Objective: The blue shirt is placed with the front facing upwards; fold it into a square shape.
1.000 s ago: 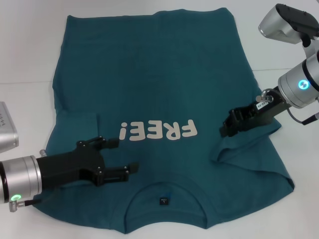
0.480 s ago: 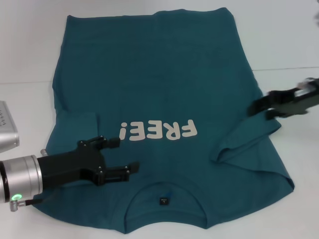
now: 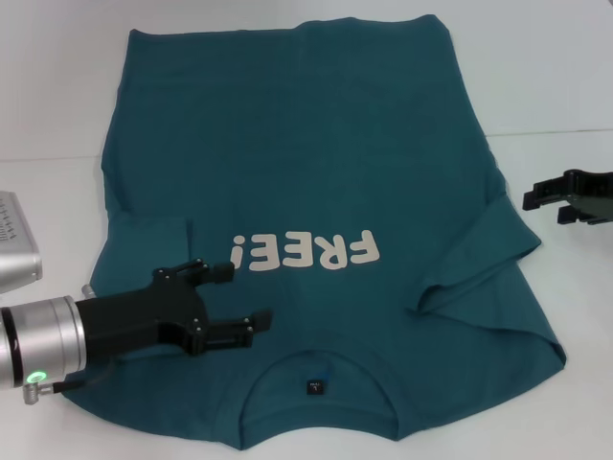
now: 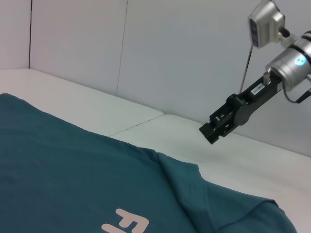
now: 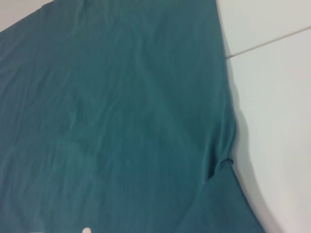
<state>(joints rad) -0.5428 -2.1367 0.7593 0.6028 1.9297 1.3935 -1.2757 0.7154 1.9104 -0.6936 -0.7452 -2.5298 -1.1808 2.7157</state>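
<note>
Lying face-up on the white surface [image 3: 57, 86], blue shirt [image 3: 297, 153] with both sleeves folded inward. Left tool [image 3: 235, 299] spread apart above the collar; right tool [image 3: 554, 199] apart, clear of the cloth.

Left hand [image 3: 225, 302] reaches in low over the near left part of the blue shirt [image 3: 306, 144], between the lettering and the collar, fingers spread with nothing between them, forearm running back off the shirt's near left edge. Right hand [image 3: 548, 201] hangs beyond the shirt's right sleeve, clear of the cloth, fingers parted and empty, pointing toward the shirt.
</note>
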